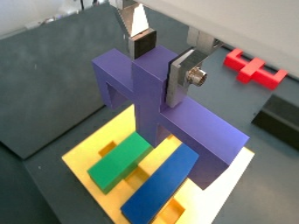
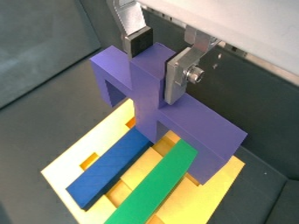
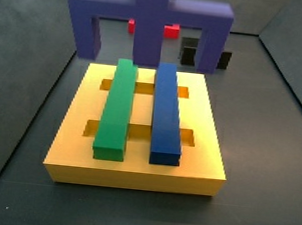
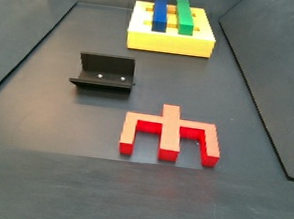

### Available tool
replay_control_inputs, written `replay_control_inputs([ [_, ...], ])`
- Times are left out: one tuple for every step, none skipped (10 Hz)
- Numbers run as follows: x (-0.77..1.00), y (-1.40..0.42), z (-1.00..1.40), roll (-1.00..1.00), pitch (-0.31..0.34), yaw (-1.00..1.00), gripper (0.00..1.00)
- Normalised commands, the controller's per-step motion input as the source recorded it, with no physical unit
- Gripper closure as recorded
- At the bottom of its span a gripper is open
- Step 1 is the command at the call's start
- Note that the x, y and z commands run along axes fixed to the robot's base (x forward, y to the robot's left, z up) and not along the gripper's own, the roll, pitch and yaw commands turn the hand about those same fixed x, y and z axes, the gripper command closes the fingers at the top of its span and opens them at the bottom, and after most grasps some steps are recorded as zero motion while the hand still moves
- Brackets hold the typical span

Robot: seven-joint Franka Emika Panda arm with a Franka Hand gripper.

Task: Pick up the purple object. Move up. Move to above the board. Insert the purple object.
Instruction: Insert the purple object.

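Biggest thing here is the yellow board [image 3: 135, 158], a thick slab with cut-out slots, sitting flat on the dark floor. In a side view it's way at the far end [image 4: 165, 43].

Next is the purple object [image 3: 150, 9]. It's upright, crossbar on top, with its three legs pointing down at the board's far end. The legs straddle nearly the full board width. I can't tell if the leg tips are touching the board or just above it. Both wrist views show it up close [image 1: 146, 87] [image 2: 140, 83], sitting over one end of the slab.

A long green bar [image 3: 115, 106] and a long blue bar [image 3: 167, 111] lie side by side lengthwise on the board, a gap between them.

The red notched piece [image 4: 171, 135] lies flat on the floor, well apart from the board. The fixture [image 4: 104, 73] stands between the two, off to one side.

The gripper [image 1: 162, 63] is right above the board end, also seen here [image 2: 158, 61]. Its fingers [image 1: 181, 77] are clamped on the purple object's raised central post, one plate on each side.
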Motion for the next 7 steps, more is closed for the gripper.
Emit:
replay_control_inputs([
  [0.0, -0.09, -0.95, 0.0, -0.154, 0.01, 1.0],
  [-0.16, -0.05, -0.73, 0.01, -0.177, 0.03, 1.0],
  [-0.34, -0.16, -0.44, 0.07, -0.147, 0.07, 1.0],
  [-0.31, -0.18, -0.31, 0.12, -0.111, 0.08, 1.0],
  [-0.1, -0.29, -0.31, 0.13, -0.113, 0.09, 1.0],
  [0.19, -0.29, -0.28, 0.06, -0.031, 0.11, 1.0],
  [0.25, -0.18, -0.14, 0.05, 0.0, 0.02, 1.0],
])
